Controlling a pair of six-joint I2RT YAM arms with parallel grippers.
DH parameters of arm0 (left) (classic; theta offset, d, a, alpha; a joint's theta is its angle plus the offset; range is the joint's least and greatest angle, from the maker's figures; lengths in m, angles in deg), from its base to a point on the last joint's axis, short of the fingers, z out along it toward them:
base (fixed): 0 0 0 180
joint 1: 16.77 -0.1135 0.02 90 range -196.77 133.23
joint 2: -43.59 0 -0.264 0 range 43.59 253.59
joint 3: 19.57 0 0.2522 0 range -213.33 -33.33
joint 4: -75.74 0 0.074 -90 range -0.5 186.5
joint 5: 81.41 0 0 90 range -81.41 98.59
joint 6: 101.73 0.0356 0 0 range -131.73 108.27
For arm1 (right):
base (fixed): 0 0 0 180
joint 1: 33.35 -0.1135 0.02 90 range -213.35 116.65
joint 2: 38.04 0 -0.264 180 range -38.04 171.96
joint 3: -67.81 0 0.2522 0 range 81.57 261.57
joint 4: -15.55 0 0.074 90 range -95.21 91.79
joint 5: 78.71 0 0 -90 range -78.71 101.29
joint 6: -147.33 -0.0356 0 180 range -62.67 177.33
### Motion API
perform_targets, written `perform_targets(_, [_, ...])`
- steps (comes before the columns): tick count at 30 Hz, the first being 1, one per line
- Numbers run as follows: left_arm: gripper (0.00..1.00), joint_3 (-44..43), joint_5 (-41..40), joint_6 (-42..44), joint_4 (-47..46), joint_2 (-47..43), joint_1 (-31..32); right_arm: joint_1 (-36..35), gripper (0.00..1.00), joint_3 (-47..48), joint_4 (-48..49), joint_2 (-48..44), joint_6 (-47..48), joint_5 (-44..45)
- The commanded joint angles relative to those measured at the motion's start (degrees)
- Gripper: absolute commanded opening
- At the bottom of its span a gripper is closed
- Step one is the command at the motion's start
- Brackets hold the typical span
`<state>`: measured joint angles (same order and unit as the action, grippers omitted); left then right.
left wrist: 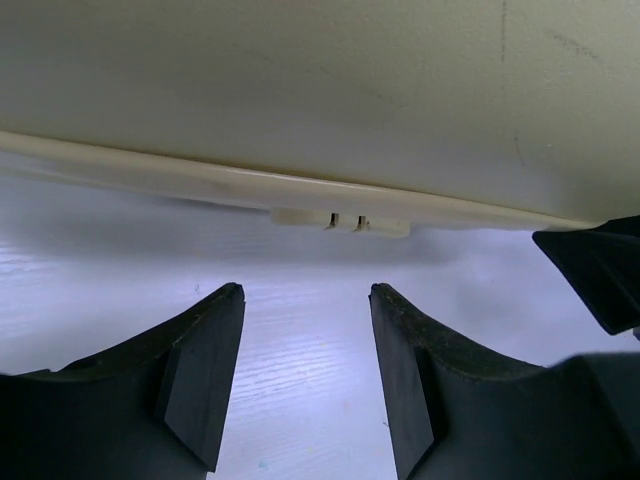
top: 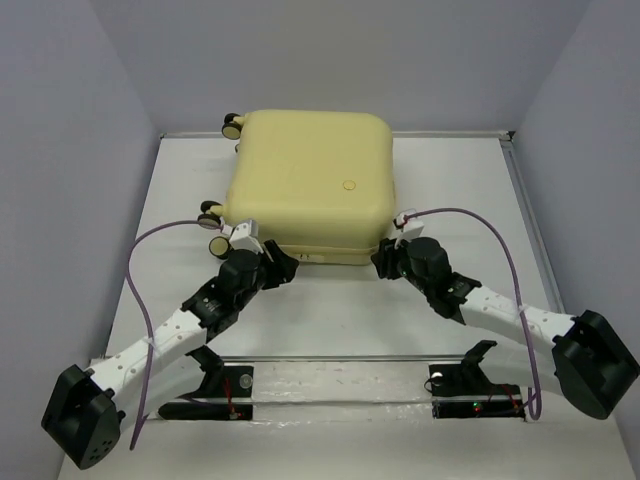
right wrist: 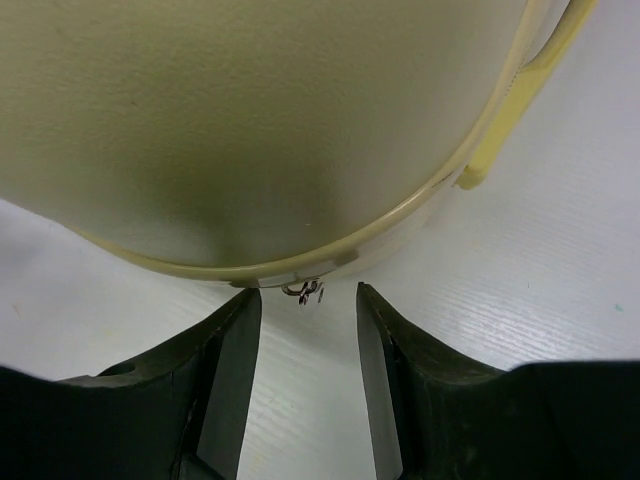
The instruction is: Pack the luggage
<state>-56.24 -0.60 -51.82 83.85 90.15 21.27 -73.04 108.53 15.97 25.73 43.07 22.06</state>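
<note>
White tabletop (top: 330,320) under grey walls is shown, and one pale yellow suitcase (top: 310,180) is laid flat and shut at its far middle. Two grippers are counted, both found at the near seam. The left gripper (left wrist: 305,290) is seen roughly half parted with nothing held, a small cream tab (left wrist: 340,220) just ahead. The right gripper (right wrist: 308,290) is parted likewise and empty, one tiny metal zip pull (right wrist: 300,291) sitting just beyond its tips. Zipping is judged the step in hand. Next, a careful close on that pull would be called for, then a steady draw along the seam. Several wheels (top: 231,125) are seen on the suitcase's left side.
</note>
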Motion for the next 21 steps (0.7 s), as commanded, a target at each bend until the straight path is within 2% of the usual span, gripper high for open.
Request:
perform_targets(1, [0.63, -0.7, 3.7, 2.7, -8.8, 2.8, 1.2, 0.7, 0.46, 2.8, 5.3, 2.4, 1.8, -0.2])
perform_targets(4, [0.63, -2.0, 4.1, 3.8, -11.4, 6.0, 2.6, 0.7, 0.39, 3.5, 6.4, 4.4, 2.5, 0.5])
perform_targets(5, [0.63, -2.4, 4.2, 4.3, -12.0, 6.9, 2.9, 0.7, 0.32, 3.5, 6.9, 4.8, 2.7, 0.7])
perform_targets(7, [0.63, -3.6, 4.3, 4.8, -13.2, 9.8, 3.3, 0.7, 0.27, 3.5, 7.5, 5.2, 2.9, 1.0])
perform_targets(8, [0.63, -4.2, 4.1, 5.2, -14.0, 11.9, 3.4, 0.7, 0.17, 3.1, 8.6, 5.1, 2.5, 0.9])
perform_targets(10, [0.63, -4.8, 4.0, 5.6, -16.1, 14.0, 3.3, 0.7, 0.07, 1.7, 10.4, 3.6, 2.0, 0.1])
perform_targets(17, [0.63, -8.9, 5.6, 6.3, -21.1, 21.3, 3.6, 0.7, 0.07, -1.7, 9.8, 0.3, -1.6, -5.9])
perform_targets(21, [0.63, -12.9, 5.8, 6.3, -22.5, 25.9, 3.7, -3.6, 0.07, -1.6, 8.2, 1.8, -2.3, -6.1])
